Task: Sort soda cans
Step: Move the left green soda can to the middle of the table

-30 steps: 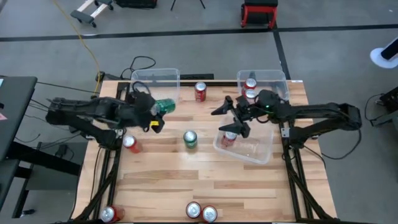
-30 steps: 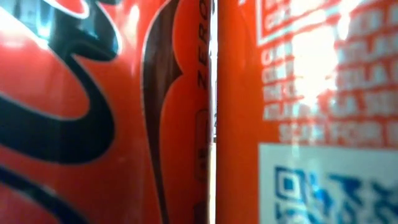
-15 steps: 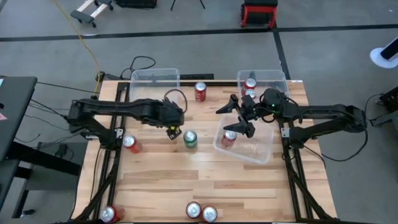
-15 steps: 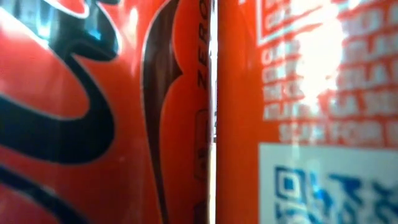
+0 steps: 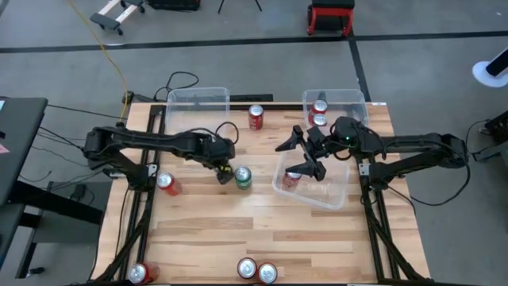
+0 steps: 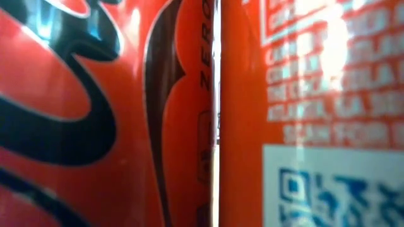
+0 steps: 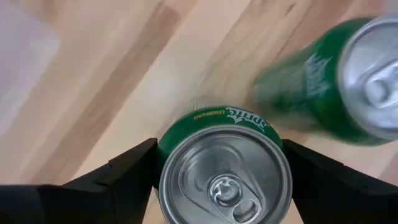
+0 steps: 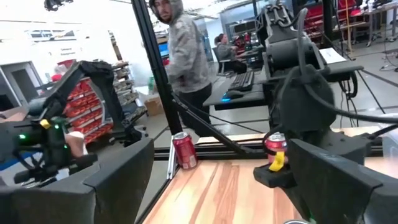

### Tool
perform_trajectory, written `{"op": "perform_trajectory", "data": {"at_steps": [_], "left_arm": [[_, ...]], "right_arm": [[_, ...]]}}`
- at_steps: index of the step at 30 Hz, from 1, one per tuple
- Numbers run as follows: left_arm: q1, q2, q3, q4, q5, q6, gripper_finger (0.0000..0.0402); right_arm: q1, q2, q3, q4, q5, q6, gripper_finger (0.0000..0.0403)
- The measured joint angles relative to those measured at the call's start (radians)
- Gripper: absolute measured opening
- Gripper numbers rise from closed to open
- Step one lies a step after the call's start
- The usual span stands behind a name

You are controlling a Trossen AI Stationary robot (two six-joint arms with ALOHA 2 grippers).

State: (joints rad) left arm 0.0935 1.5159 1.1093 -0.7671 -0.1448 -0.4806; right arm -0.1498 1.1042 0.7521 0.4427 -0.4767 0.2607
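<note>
Near the table's point(image 5: 262, 222) middle, my left gripper point(image 7: 217, 163) holds one green can point(image 7: 225, 167) beside another; next, I set it down there.

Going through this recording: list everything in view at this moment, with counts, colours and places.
red cans: 8, red. One stands between the far bins, two in the far right bin, one in the tilted bin, one at the left, three along the near edge
gripped green can: 1, green, mid-table, between the left claw's fingers
loose green can: 1, green, beside the gripped one
bins: 3, clear. Far left, far right, tilted at centre-right
table: 1, light wood
people: 2, one in a grey hoodie, beyond the table
left claw: dark, closed on the gripped green can
right claw: dark, open over the tilted bin
</note>
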Motion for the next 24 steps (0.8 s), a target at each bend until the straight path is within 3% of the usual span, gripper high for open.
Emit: {"op": "perform_trajectory", "data": {"at_steps": [10, 17, 24], "left_arm": [[0.015, 0.006, -0.019, 0.096, 0.037, 0.025, 0.0301], [0.031, 0.011, -0.020, 0.109, 0.042, 0.040, 0.0385], [0.031, 0.010, -0.013, 0.096, 0.039, 0.069, 0.0389]], "right_arm": [[-0.001, 0.000, 0.000, 0.002, 0.005, 0.000, 0.0386], [-0.001, 0.000, 0.000, 0.001, 0.007, 0.000, 0.0386], [-0.002, 0.000, 0.000, -0.001, 0.007, -0.005, 0.0386]]}}
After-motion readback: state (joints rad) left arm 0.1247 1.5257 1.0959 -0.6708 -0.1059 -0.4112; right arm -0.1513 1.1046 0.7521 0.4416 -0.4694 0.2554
